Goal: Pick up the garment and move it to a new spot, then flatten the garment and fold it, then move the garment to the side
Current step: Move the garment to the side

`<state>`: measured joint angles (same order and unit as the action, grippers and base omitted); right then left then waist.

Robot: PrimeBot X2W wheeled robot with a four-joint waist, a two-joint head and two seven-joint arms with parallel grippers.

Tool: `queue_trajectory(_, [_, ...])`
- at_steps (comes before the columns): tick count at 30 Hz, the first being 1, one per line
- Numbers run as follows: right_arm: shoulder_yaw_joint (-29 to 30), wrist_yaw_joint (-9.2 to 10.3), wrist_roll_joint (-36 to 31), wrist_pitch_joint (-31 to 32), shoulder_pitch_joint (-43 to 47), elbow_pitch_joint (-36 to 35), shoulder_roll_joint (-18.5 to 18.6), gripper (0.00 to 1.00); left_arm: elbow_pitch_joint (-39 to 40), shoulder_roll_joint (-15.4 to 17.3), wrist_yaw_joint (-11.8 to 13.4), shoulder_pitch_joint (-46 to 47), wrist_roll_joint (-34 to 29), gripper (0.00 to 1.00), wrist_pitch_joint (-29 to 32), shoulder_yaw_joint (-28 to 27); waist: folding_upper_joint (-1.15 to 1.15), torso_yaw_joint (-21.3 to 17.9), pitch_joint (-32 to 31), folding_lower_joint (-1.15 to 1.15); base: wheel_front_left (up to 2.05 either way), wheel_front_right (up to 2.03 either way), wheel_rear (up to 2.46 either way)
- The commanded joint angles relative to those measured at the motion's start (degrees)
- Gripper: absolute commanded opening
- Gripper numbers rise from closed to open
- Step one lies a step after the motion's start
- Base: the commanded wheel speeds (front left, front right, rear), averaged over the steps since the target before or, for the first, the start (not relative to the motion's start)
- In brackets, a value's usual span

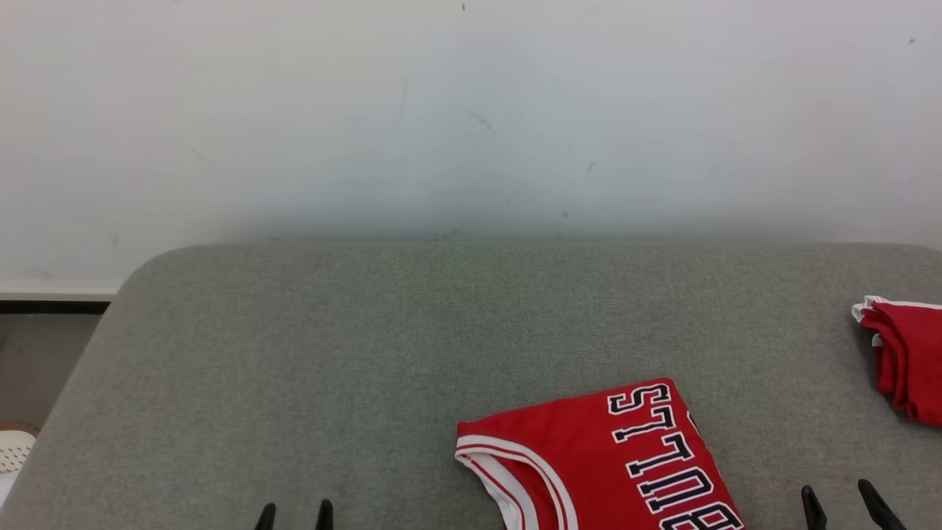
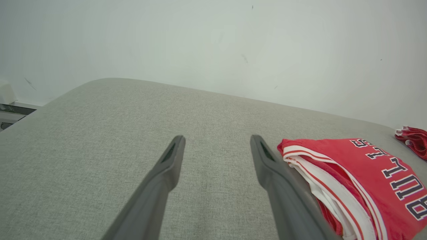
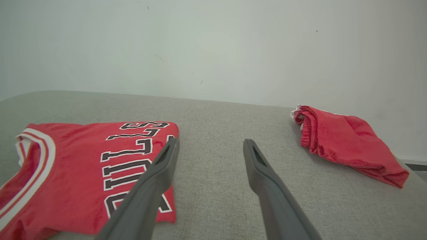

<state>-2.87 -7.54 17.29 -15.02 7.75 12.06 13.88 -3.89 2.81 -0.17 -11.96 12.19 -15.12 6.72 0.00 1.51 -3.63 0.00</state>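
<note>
Folded jersey [image 1: 589,456] lies near on the cushion [image 1: 368,331]; red bundle [image 1: 909,361] far right. Left gripper [image 1: 294,511] and right gripper [image 1: 839,500] gape wide, empty.

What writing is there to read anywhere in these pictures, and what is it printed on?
"BULLS": dark block letters edged in white, across the folded red jersey; the first letter is cut off or covered in every view.
No writing shows on the second red garment, the grey padded surface or the wall.
</note>
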Motion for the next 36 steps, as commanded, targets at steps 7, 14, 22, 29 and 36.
queue_trajectory(7, [0.22,0.12,-0.17,-0.14,0.04,-0.52,-1.04,1.0,-0.08,0.19,-0.05,-0.39,0.7,1.0,0.01,0.31,0.0,-0.02,0.34,0.0,0.0,0.0,0.0])
queue_trajectory(14, [-1.23,0.13,3.52,-0.14,-2.32,-0.4,0.43,1.0,-0.26,0.19,-0.13,-0.35,0.71,1.0,0.01,0.25,0.0,0.04,1.3,0.0,0.0,0.0,0.0])
queue_trajectory(22, [-11.94,0.12,20.45,14.02,-11.3,2.95,8.09,1.0,-1.09,0.19,-0.6,1.33,0.52,1.0,0.01,1.87,0.0,1.98,3.62,0.0,0.0,0.0,0.0])
queue_trajectory(29, [-16.75,0.12,34.18,33.82,-20.0,6.51,10.67,1.0,-2.06,0.19,-0.51,2.15,0.95,1.0,0.01,3.22,0.0,4.96,5.75,0.0,0.0,0.0,0.0])
queue_trajectory(36, [-17.73,0.12,33.58,43.11,-25.28,13.86,10.34,1.0,-2.12,0.19,-0.51,3.22,1.38,1.0,0.01,3.68,0.0,8.08,7.25,0.0,0.0,0.0,0.0])
